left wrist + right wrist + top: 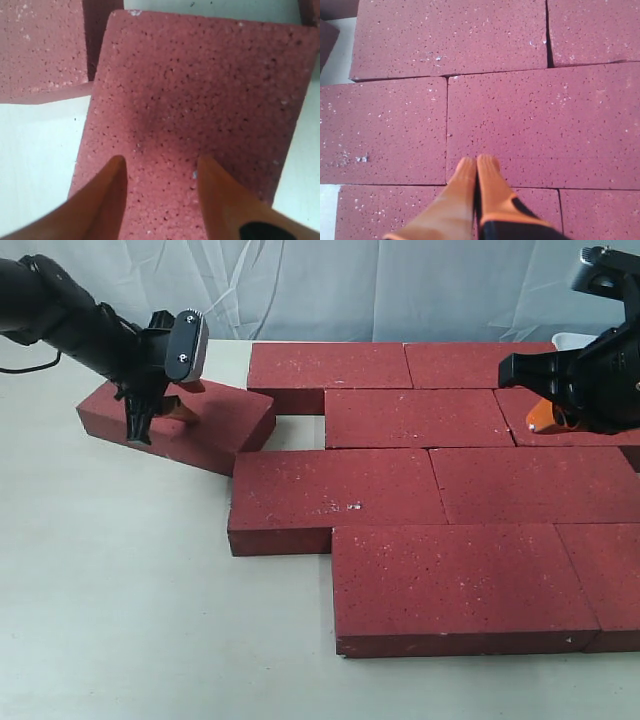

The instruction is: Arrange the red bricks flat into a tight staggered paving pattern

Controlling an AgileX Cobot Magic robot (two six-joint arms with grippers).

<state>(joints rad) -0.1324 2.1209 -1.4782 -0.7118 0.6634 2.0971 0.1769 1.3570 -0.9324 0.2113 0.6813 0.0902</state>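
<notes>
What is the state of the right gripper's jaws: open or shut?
Shut. The right gripper has its orange fingers pressed together with nothing between them, above the laid red bricks.

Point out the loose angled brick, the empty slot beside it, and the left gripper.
loose angled brick [230, 417], exterior view, top face near its right end.
empty slot [300, 432], exterior view, middle of the opening.
left gripper [161, 160], left wrist view, midway between its fingertips.
</notes>
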